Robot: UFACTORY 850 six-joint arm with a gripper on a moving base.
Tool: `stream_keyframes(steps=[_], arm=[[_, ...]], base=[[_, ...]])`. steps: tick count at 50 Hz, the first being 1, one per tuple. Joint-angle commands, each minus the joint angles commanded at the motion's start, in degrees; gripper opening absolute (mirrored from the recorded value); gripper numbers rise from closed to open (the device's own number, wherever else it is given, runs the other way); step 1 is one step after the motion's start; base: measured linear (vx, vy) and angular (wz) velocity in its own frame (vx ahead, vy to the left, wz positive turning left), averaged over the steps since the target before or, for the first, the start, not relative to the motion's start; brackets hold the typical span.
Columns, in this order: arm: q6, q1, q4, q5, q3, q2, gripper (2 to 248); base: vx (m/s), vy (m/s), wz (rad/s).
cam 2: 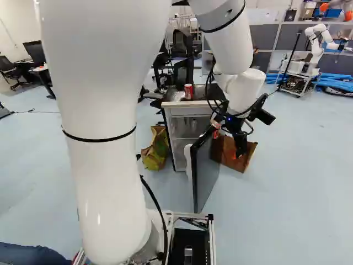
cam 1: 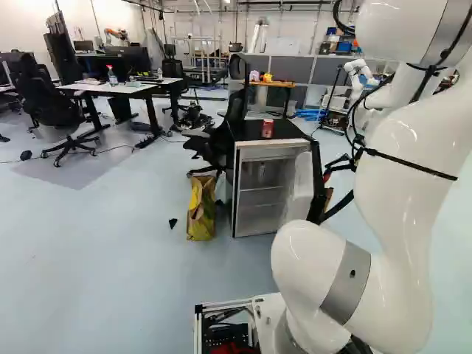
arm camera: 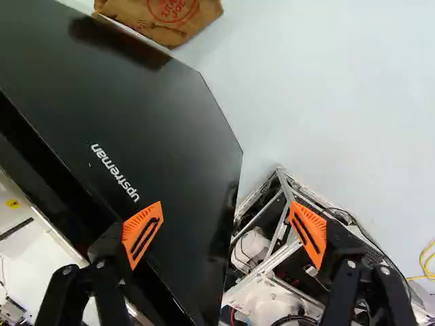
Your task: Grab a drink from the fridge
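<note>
There is one fridge (cam 1: 234, 193), with one door (cam 2: 207, 171), and one can (cam 1: 267, 128). Bags make two: one yellow bag (cam 1: 201, 214) and one brown bag (cam 2: 249, 152). I count one near arm (cam 2: 102, 165), one gripper (cam 2: 237, 155) and two orange pads (arm camera: 142, 233). Chairs (cam 1: 44, 99) are several; overlap hides their exact number.

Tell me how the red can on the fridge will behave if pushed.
The red can stands upright, taller than wide, so a high push may tip it. Once down, its round side would probably let it roll. Pushed low, it might slide on the smooth-looking fridge top.
</note>
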Motion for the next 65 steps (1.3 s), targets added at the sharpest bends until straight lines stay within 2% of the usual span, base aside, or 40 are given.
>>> stream_keyframes(steps=[34,65], arm=[[0.0,6.2,-4.4,0.0,5.8,4.4,247],[0.0,13.3,-8.4,0.3,8.3,6.3,247]], base=[[0.0,0.0,0.0],[0.0,0.0,0.0]])
